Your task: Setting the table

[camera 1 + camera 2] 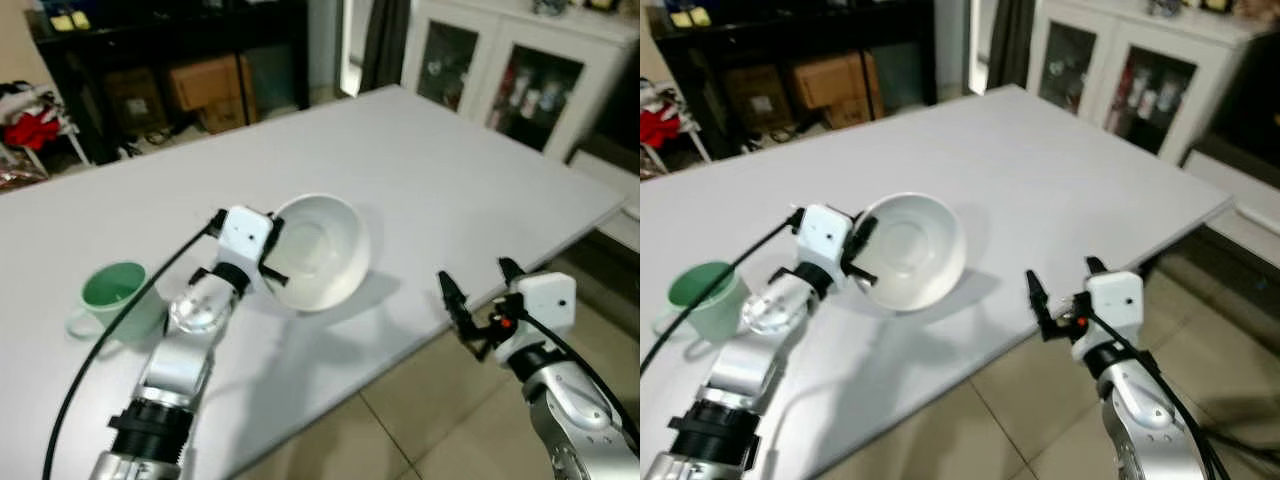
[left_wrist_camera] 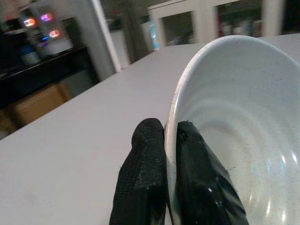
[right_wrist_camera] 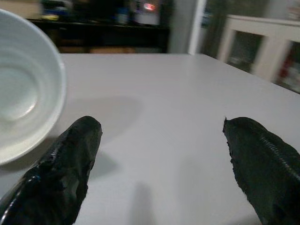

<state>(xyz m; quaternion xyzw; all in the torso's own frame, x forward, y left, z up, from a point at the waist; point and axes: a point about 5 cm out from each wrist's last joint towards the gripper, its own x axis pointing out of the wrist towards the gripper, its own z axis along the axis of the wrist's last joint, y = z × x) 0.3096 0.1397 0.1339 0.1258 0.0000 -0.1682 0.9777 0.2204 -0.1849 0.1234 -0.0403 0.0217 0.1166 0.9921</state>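
White bowl (image 1: 318, 250) tilted on its side above the table (image 1: 480, 170), near the front edge, rim pinched by left gripper (image 1: 272, 258); jaws clenched on the rim, one finger inside and one outside, clear in the left wrist view. Tilt likely just follows the wrist angle during carry or set-down; shadow under the bowl suggests it isn't resting flat yet. Right gripper (image 1: 478, 290) hovers at the table's front edge beside the bowl, jaws spread wide, holding nothing, probably on standby. Green mug (image 1: 112, 296) stands upright on the table to the robot's left. Table plain white, matte. Room: white glass-door cabinet (image 1: 520, 80) behind, dark shelf with cardboard boxes (image 1: 205, 85), tiled floor (image 1: 450, 430).
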